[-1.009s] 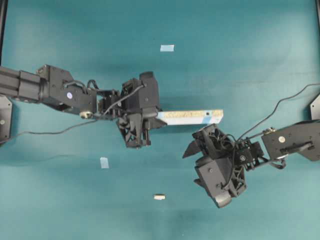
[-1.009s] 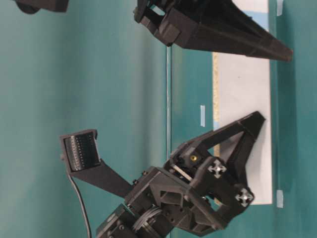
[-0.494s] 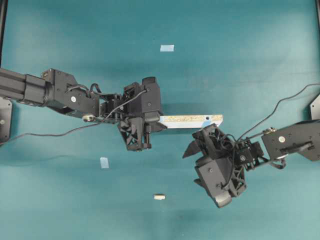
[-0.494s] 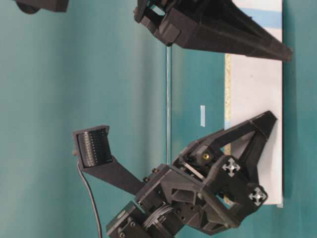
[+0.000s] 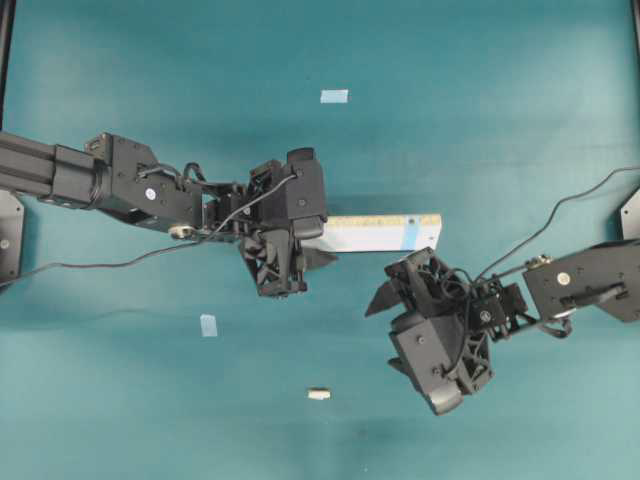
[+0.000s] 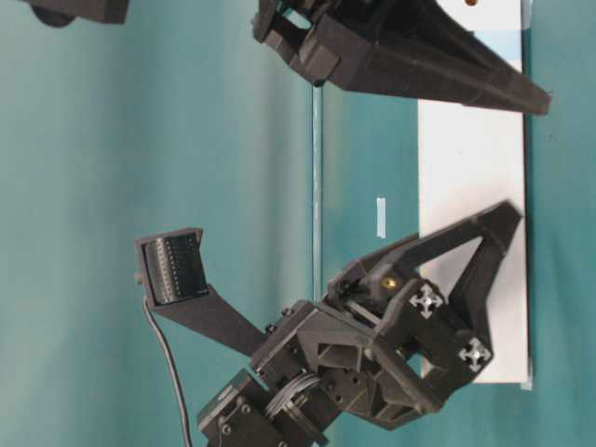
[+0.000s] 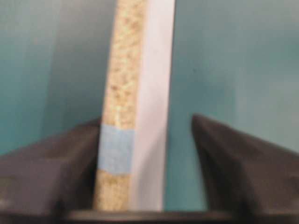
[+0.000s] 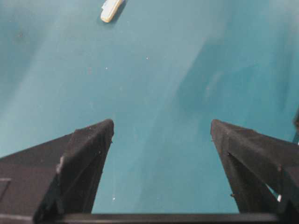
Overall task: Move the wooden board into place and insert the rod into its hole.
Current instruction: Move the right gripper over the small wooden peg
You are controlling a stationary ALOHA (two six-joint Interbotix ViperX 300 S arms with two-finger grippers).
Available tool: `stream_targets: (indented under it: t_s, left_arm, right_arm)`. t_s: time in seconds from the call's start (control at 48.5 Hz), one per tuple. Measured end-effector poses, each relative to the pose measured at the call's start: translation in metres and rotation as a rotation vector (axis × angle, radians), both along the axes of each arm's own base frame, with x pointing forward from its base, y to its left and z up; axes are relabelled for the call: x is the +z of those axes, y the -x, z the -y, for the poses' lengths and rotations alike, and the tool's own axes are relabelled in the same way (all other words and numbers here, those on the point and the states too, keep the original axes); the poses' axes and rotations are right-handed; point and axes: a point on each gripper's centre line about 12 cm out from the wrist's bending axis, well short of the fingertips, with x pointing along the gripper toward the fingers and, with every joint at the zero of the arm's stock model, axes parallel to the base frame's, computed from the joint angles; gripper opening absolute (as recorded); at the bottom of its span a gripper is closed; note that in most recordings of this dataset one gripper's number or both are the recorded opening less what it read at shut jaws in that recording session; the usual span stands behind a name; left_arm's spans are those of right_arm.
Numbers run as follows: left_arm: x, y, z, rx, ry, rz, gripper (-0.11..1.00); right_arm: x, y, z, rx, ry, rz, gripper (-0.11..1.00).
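The left gripper (image 7: 145, 163) stands partly open around the wooden board (image 5: 375, 232); one finger touches its chipboard edge, the other stands clear. The right gripper (image 8: 161, 163) gapes wide, holding nothing, with the rod (image 8: 111, 9) at its eleven o'clock.

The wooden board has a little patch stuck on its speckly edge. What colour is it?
Pale blue, on the wooden board; clearest in the left wrist view.

wooden board (image 5: 385, 232) near end under left hand (image 5: 300, 262), hole visible near far end
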Motion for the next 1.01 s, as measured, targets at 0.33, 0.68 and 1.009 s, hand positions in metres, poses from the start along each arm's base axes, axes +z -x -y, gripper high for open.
stream_targets:
  t_s: [0.33, 0.68, 1.009]
  left_arm:
    - [-0.001, 0.001, 0.0, 0.0, 0.001, -0.009, 0.5]
    - [-0.001, 0.001, 0.0, -0.002, 0.0, -0.009, 0.5]
    - [-0.002, 0.002, 0.0, 0.0, 0.001, -0.014, 0.52]
  right_arm:
    - [0.02, -0.019, -0.005, -0.203, -0.226, -0.025, 0.9]
    - [0.015, -0.055, -0.03, -0.258, -0.206, -0.174, 0.89]
    - [0.011, -0.085, -0.038, -0.317, -0.155, -0.294, 0.88]
